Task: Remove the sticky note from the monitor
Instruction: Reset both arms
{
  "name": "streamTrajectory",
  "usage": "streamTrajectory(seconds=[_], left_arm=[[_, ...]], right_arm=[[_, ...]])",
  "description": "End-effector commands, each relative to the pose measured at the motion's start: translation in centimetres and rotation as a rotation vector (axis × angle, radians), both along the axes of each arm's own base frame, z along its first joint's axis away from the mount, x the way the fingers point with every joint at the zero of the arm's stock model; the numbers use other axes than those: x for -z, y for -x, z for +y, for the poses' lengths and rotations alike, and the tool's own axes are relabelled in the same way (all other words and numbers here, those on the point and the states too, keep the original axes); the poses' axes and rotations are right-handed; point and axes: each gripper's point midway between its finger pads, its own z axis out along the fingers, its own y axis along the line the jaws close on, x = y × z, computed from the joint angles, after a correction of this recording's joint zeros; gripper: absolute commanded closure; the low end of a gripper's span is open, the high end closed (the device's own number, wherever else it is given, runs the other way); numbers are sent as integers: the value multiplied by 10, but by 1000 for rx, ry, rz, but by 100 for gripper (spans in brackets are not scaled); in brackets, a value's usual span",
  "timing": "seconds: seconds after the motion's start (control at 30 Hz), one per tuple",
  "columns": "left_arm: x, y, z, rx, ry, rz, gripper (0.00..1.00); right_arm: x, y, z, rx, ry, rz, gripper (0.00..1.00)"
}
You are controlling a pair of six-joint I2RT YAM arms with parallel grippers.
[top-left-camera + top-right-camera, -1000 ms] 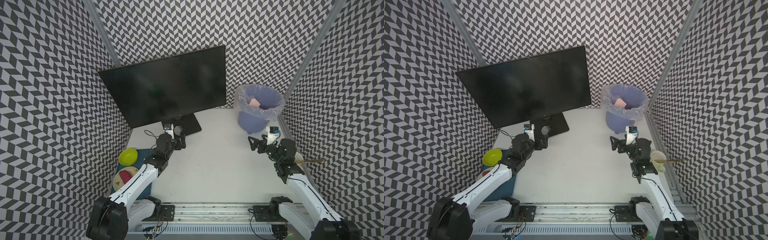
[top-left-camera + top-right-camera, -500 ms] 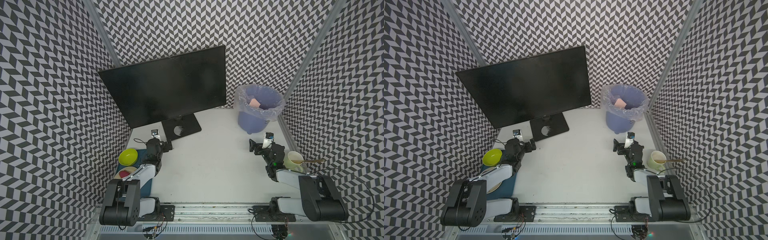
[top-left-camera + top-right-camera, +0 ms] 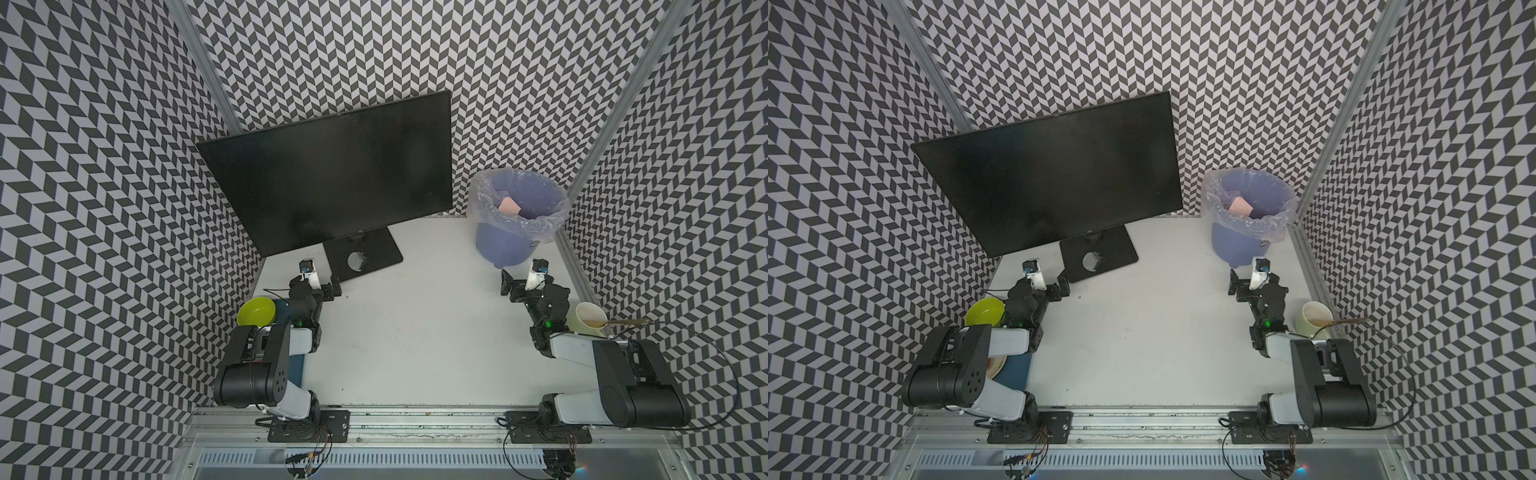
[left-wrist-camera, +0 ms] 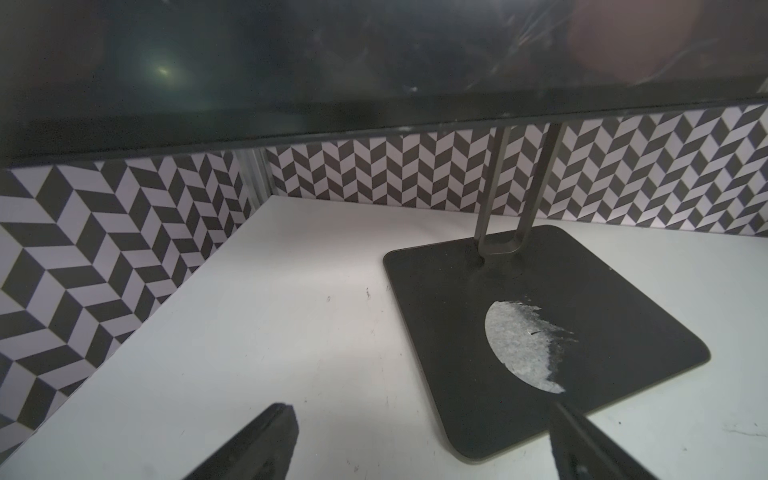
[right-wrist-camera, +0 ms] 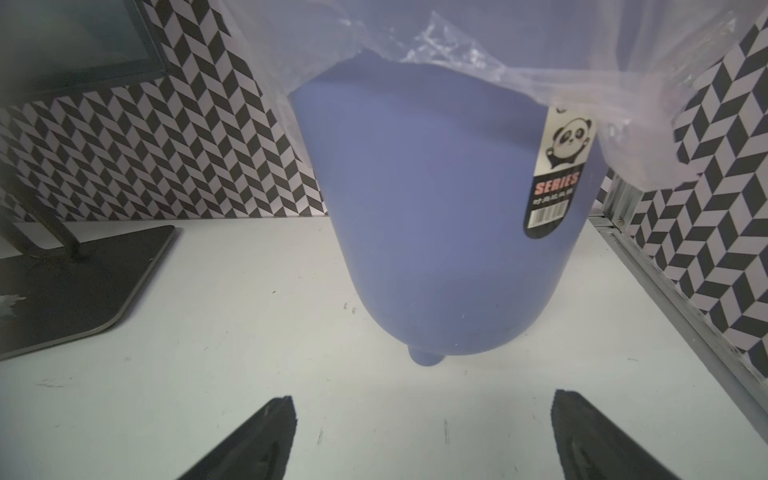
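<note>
The monitor (image 3: 332,178) (image 3: 1059,178) stands at the back left, and its black screen is bare in both top views. A pale pink sticky note (image 3: 510,205) (image 3: 1241,205) lies inside the blue bin (image 3: 503,249) (image 3: 1237,249). My left gripper (image 3: 316,282) (image 3: 1042,282) (image 4: 422,411) is open and empty, low over the table at the front corner of the monitor's base plate (image 4: 540,291). My right gripper (image 3: 528,286) (image 3: 1258,286) (image 5: 422,399) is open and empty, just in front of the bin (image 5: 436,228).
A yellow-green bowl (image 3: 256,311) and a blue tray (image 3: 297,365) sit beside the folded left arm. A pale cup with a spoon (image 3: 590,319) stands right of the right arm. The base plate carries a white torn sticker patch (image 4: 515,345). Patterned walls close three sides.
Both arms have folded back toward the front rail. The left gripper drew away from the monitor stand, the right one back from the bin. Both stayed open.
</note>
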Motion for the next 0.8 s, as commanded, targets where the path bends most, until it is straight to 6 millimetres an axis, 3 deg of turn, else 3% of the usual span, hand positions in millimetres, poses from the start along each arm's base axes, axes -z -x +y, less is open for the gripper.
streamTrajectory(seconds=[0.0,0.1,0.77], left_arm=[[-14,1,-2,17,-12,-72,0],[-16,7,-3,17,-16,-94,0],[-12,11,-6,7,-38,-109,0]], right_arm=[[-19,-4,-3,-3,-4,-95,1],[-11,-5,10,-48,25,-133,1],[-5,1,10,-28,35,-123,1]])
